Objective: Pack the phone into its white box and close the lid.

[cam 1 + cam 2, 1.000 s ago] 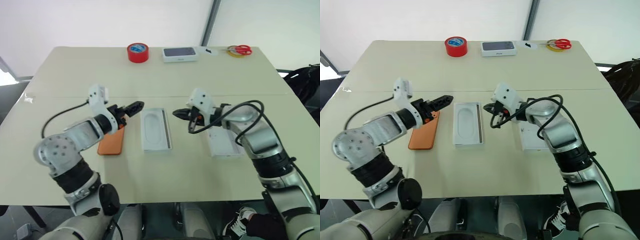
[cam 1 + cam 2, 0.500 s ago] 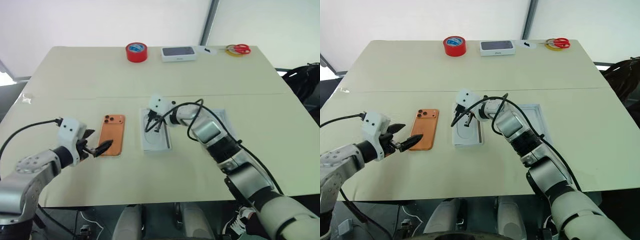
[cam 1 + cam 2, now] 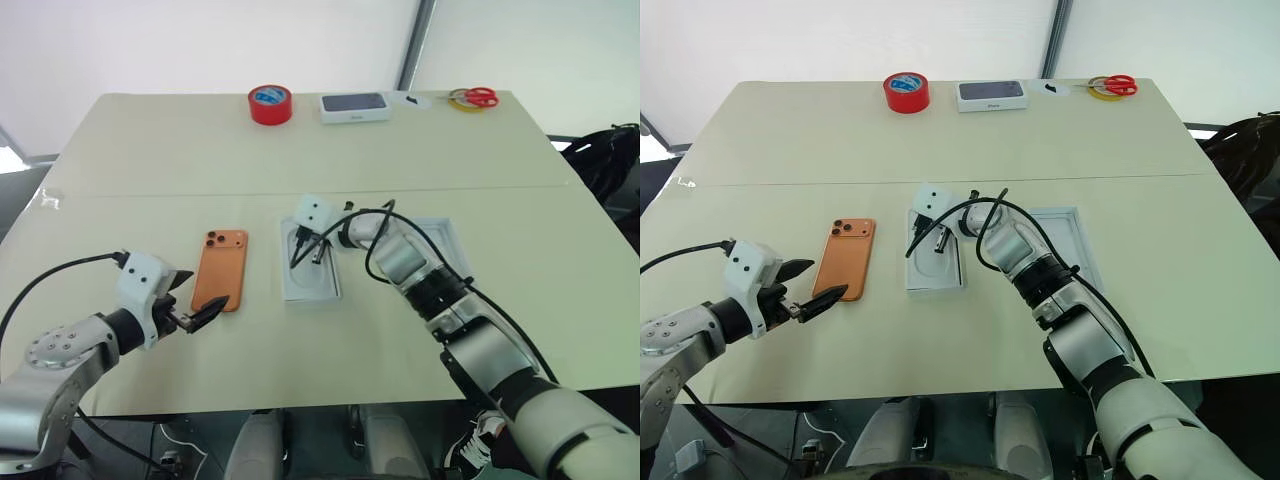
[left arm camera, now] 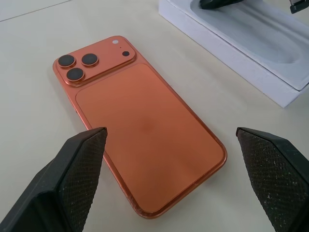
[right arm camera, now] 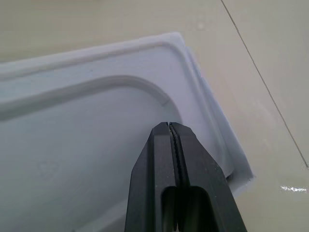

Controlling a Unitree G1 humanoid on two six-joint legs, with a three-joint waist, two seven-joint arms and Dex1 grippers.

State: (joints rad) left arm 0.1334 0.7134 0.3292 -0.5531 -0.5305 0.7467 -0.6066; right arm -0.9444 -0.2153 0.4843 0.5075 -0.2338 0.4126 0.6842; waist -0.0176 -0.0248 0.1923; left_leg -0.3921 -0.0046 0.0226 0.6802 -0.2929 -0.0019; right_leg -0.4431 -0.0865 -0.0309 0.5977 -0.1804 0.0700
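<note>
Left wrist view shows the phone lying back-up on the table, its camera cluster at the far end, directly ahead of the left gripper. That gripper is spread wide, holding nothing, one finger on each side of the phone's near end and above it. From the head views the left gripper sits just beside the phone's near edge, toward the robot.

Just right of the phone lies the box, with a white card bearing an oval outline inside it. The right gripper is clenched, with nothing between its fingers, its tip over that card near one corner of the box; whether it touches is unclear. Right of the box, under the right arm, lies the lid, inside up.
</note>
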